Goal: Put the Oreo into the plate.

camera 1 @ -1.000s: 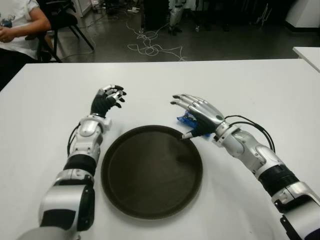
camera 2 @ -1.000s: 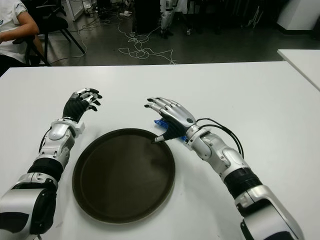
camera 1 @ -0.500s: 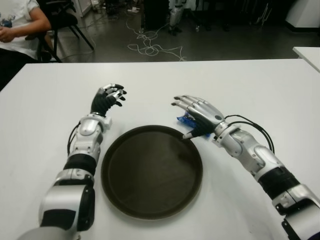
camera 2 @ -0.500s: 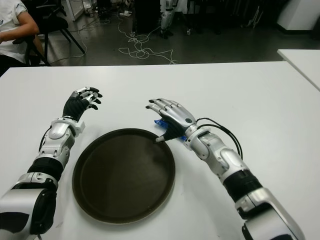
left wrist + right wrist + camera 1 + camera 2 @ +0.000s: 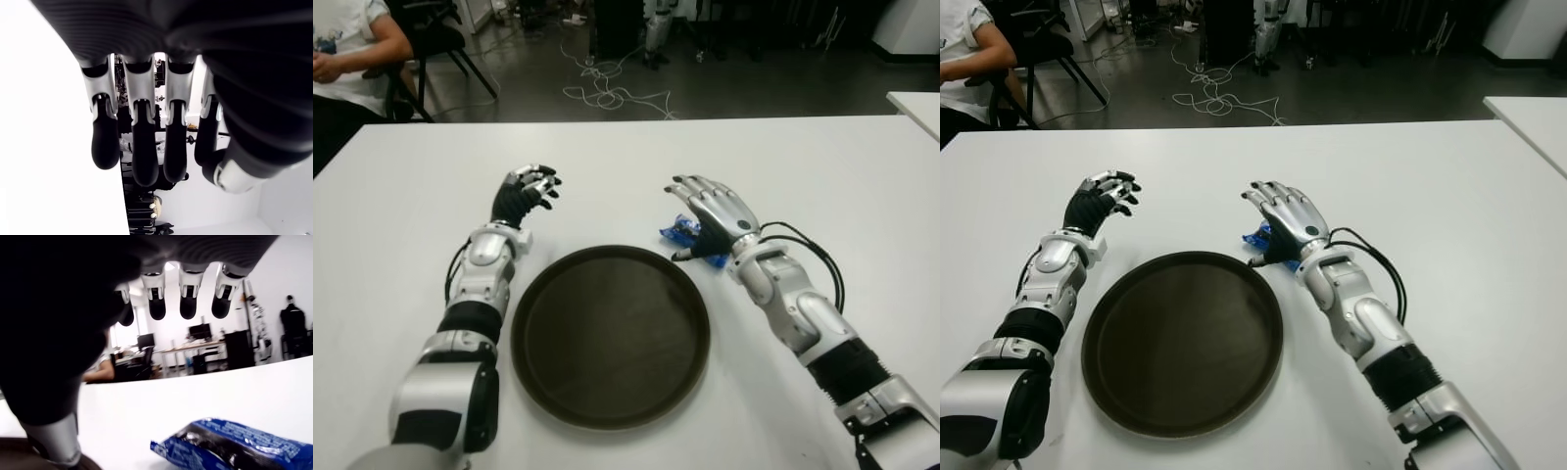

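Since a second ago, the right hand [image 5: 715,217] has swung up and back, fingers spread and holding nothing, uncovering more of the blue Oreo packet [image 5: 683,231]. No lettering on it is readable. It lies on the white table [image 5: 822,166], just beyond the dark round plate [image 5: 611,335]. Left hand [image 5: 523,193] hovers loosely curled, gripping nothing, left of the plate.

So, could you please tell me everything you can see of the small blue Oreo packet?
The small blue Oreo packet is a glossy wrapper, seemingly plastic film, with dark print. It lies flat on the white table, just beyond the far right rim of the round dark plate and outside it. The right hand hovers over it, fingers spread; contact with it isn't clear.
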You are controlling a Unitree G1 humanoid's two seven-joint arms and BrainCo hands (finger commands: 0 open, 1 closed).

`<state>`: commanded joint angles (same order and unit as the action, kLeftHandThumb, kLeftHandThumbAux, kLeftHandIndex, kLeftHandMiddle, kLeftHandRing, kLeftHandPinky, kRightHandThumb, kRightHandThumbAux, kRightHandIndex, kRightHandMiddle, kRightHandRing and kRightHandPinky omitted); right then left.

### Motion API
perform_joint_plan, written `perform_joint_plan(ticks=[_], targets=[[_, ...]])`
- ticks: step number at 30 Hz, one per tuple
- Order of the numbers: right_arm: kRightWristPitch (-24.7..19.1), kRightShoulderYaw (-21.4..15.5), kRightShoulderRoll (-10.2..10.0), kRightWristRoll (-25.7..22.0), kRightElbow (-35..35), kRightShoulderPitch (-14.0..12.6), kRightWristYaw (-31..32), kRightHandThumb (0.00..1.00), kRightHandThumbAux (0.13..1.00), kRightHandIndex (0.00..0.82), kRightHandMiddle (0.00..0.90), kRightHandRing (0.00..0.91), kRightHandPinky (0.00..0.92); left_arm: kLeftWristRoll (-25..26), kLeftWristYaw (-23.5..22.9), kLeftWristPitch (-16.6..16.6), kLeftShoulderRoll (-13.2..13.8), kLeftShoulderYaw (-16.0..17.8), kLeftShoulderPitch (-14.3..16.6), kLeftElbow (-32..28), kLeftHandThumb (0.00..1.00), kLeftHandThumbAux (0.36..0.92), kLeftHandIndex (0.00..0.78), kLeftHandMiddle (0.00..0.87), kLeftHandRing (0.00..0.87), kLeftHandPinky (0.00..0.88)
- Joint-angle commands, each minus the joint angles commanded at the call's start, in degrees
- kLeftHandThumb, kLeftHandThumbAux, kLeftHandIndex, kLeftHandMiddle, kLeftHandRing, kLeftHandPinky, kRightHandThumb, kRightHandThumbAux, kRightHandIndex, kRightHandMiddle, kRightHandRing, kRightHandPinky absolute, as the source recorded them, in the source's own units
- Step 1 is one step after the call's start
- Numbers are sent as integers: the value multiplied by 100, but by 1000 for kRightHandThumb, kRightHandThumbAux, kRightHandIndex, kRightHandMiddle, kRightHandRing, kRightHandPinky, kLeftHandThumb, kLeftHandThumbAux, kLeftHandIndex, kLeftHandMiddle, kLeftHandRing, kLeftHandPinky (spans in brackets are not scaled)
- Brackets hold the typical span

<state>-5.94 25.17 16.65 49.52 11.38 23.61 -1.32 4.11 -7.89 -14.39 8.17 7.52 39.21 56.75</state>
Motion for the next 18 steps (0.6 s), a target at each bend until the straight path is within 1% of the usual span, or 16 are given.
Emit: perform_joint_plan(ticks=[5,18], targets=[[-230,21,-46,64,-61,-12,21,0,788,30,54,54,82,-11,-12,-38,2,2,4,22,834,672,419,466,504,558],[-577,34,-111,144,-116,2,31,0,775,36,64,68,92,-35,15,-97,-11,39,10,59,834,672,419,467,510,554]])
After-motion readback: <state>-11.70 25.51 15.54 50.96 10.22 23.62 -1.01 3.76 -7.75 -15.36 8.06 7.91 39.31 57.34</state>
